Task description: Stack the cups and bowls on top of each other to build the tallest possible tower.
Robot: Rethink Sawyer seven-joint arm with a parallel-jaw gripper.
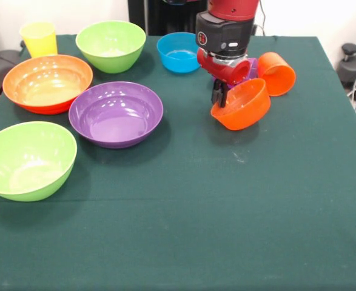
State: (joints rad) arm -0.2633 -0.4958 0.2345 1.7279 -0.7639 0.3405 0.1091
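My gripper (220, 97) is shut on the near-left rim of the small orange bowl (243, 106), which hangs tilted just above the green table (226, 212). The orange cup (277, 73) lies on its side right behind the bowl. The purple cup (251, 66) is mostly hidden behind the gripper. The yellow cup (39, 39) stands upright at the far left. The small blue bowl (179, 53) sits left of the gripper. Further left are a lime green bowl (111, 45), the large orange bowl (47, 83), the purple bowl (116, 114) and a second lime green bowl (28, 159). The pink bowl is out of view.
The robot's pedestal (165, 15) stands at the table's far side. A black chair (355, 66) is beyond the right edge. All the large bowls sit open side up in the left half of the table.
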